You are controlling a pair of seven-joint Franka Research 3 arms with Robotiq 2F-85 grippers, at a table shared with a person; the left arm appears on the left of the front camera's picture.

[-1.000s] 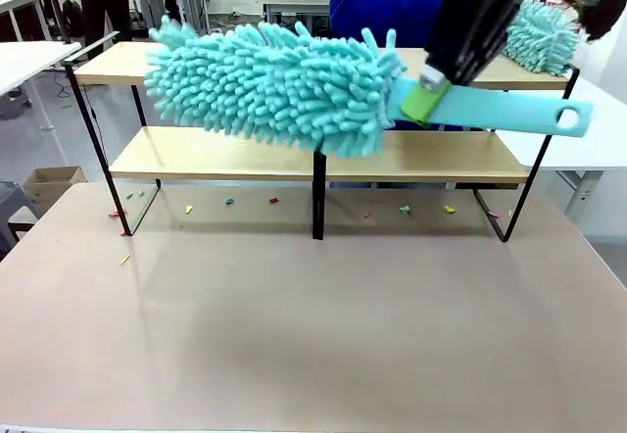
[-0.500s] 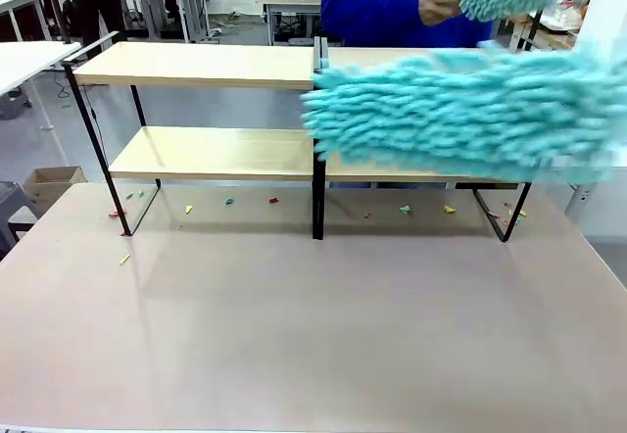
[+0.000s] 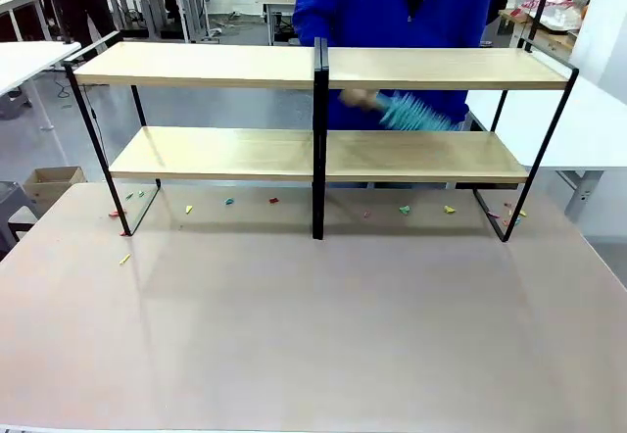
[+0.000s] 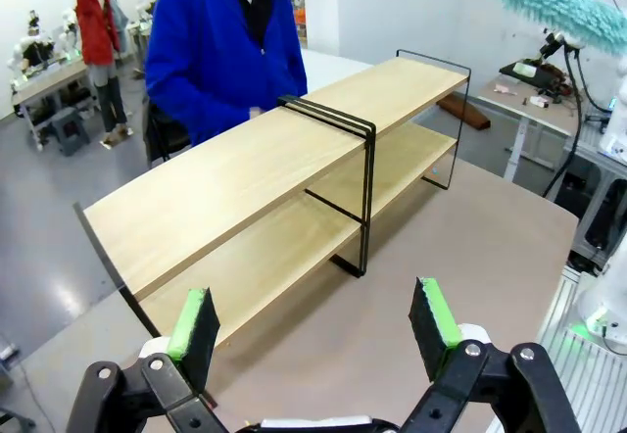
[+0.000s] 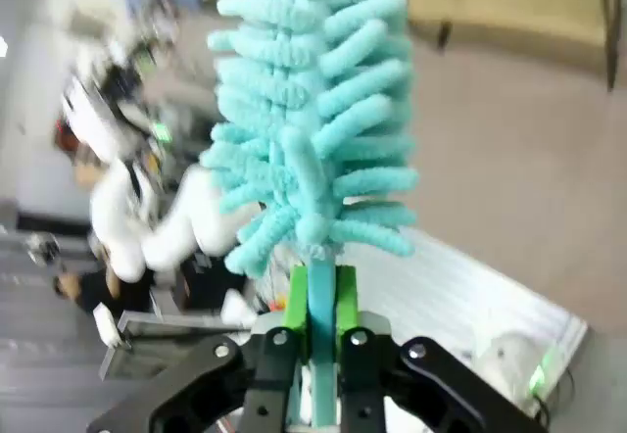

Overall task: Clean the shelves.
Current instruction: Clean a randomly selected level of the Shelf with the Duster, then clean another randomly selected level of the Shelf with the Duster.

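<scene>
Risk: right gripper (image 5: 318,296) clamps chenille duster (image 5: 313,110) by handle, may twist against shelves (image 3: 216,154); person's duster (image 3: 411,115) at lower board invites collision; left gripper (image 4: 313,320) gapes empty

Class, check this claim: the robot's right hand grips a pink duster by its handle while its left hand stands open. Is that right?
No. The duster in the right hand is turquoise, not pink, as the right wrist view shows. The left hand does stand open.

Grey floor (image 3: 225,108), white tables (image 3: 24,59), cardboard box (image 3: 54,180)
</scene>
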